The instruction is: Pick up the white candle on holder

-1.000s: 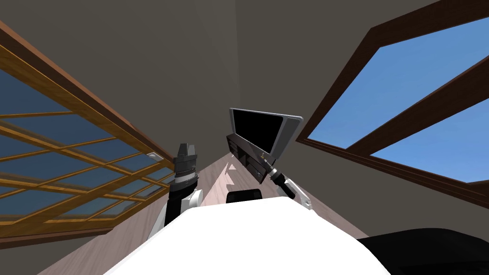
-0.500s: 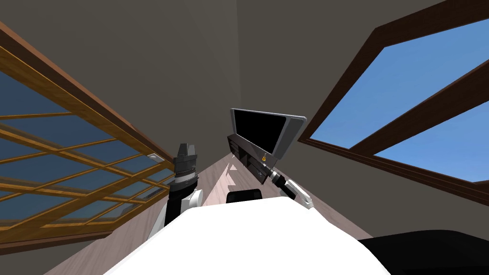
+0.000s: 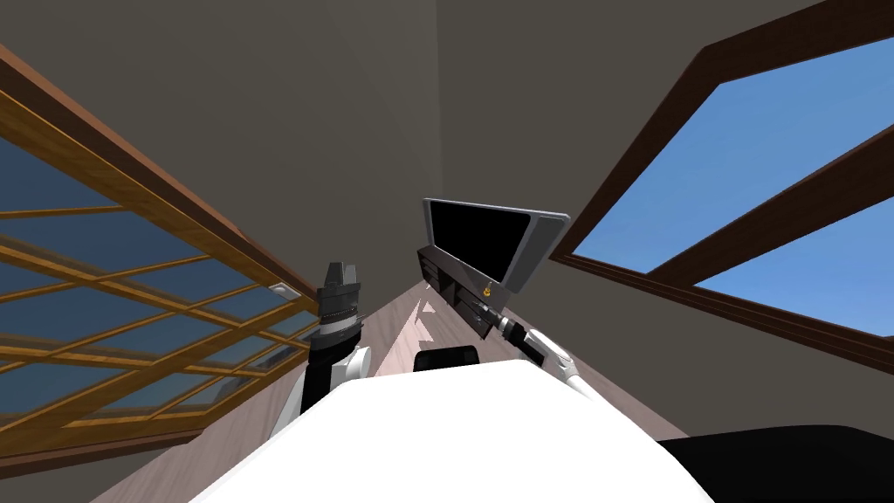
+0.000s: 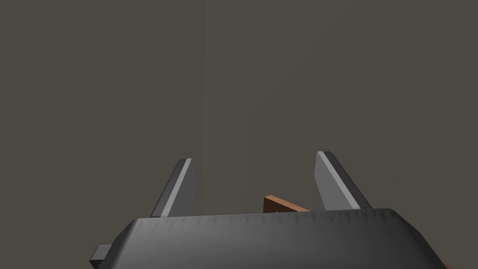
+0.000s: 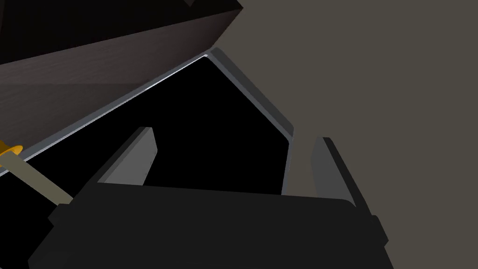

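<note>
Along the right wall, beneath the dark-framed window (image 3: 742, 175), entries as follows:

1. Television stand (image 3: 454, 301): dark wood, long and low, set end-on from near to far. Its front is divided into compartments, whose contents are too small to tell.
2. Television (image 3: 476, 237): black screen in a grey frame, upright on the far part of the stand top, with the screen edge close ahead of the right gripper.
3. White candle (image 5: 35, 180): a pale, slim stick seated in a gold holder (image 5: 10, 150) on the near part of the stand top. It sits just beside the right gripper's body, outside the gap between the fingers. Whether it touches the gripper cannot be told.
4. Right gripper (image 5: 233, 135): arm stretched forward over the near end of the stand. The fingers are spread wide with nothing between them, and the space ahead is bounded by the screen.
5. Left gripper (image 4: 255, 157): arm raised at near left, well apart from the stand, fingers parted and empty.
6. Floor (image 3: 397, 336): pale boards forming a narrow open strip between the stand and the left wall with its wood-framed window (image 3: 131, 288), tapering to the far corner
</note>
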You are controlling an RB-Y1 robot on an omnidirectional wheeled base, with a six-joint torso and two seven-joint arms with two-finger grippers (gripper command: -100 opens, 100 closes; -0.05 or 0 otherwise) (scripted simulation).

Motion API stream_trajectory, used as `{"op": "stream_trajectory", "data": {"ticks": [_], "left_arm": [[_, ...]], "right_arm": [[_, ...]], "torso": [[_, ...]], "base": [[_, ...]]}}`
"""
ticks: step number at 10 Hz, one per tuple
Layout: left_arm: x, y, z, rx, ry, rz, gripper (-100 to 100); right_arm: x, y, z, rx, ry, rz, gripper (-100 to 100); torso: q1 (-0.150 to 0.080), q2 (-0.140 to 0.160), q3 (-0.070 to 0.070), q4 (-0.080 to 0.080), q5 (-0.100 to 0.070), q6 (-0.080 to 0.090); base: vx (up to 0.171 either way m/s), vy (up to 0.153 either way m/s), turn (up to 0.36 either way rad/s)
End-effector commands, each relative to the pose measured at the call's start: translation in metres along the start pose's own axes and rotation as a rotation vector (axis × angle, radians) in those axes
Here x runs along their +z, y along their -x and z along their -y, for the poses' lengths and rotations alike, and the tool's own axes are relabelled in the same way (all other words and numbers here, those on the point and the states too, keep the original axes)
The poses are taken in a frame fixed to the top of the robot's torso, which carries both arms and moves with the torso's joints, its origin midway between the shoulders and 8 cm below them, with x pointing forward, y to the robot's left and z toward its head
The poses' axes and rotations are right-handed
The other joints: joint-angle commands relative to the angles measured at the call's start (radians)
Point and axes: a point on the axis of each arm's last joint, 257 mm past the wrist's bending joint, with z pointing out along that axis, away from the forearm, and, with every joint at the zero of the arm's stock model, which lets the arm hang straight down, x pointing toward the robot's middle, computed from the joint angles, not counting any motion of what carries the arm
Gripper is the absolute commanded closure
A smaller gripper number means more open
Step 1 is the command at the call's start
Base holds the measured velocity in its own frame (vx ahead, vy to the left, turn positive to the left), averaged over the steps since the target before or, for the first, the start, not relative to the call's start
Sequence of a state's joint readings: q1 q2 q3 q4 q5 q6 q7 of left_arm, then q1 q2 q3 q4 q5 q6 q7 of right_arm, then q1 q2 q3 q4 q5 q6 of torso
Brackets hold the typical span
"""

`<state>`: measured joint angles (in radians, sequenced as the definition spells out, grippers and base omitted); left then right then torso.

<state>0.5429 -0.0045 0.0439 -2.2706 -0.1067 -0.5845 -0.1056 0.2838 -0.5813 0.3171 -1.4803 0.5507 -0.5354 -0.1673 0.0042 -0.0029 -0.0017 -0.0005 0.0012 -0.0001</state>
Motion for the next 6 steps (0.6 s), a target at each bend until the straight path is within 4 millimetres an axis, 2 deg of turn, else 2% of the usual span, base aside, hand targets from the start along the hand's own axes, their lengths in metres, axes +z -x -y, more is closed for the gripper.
{"op": "stream_trajectory", "data": {"ticks": [1,2,4,5,6], "left_arm": [[0.0,0.0,0.0,0.0,0.0,0.0,0],[0.0,0.0,0.0,0.0,0.0,0.0,0],[0.0,0.0,0.0,0.0,0.0,0.0,0],[0.0,0.0,0.0,0.0,0.0,0.0,0],[0.0,0.0,0.0,0.0,0.0,0.0,0]], "right_arm": [[-0.009,-0.013,0.02,-0.041,-0.032,-0.059,-100],[-0.013,-0.016,0.028,-0.036,-0.05,-0.065,-100],[-0.031,-0.033,0.066,-0.1,-0.115,-0.166,-100],[-0.035,-0.034,0.072,-0.099,-0.128,-0.171,-100],[-0.046,-0.038,0.09,-0.131,-0.16,-0.219,-100]], "torso": [[0.0,0.0,0.0,0.0,0.0,0.0],[0.001,-0.001,0.0,0.0,0.0,0.0],[0.0,-0.002,-0.001,0.0,0.0,0.0],[0.001,-0.004,-0.002,-0.001,0.0,0.0],[0.0,-0.003,-0.002,-0.001,0.0,0.0]], "base": [[0.056,0.091,-0.006],[0.052,0.064,-0.013],[0.088,0.075,-0.007],[0.082,0.072,-0.009],[0.068,0.09,0.002]]}}
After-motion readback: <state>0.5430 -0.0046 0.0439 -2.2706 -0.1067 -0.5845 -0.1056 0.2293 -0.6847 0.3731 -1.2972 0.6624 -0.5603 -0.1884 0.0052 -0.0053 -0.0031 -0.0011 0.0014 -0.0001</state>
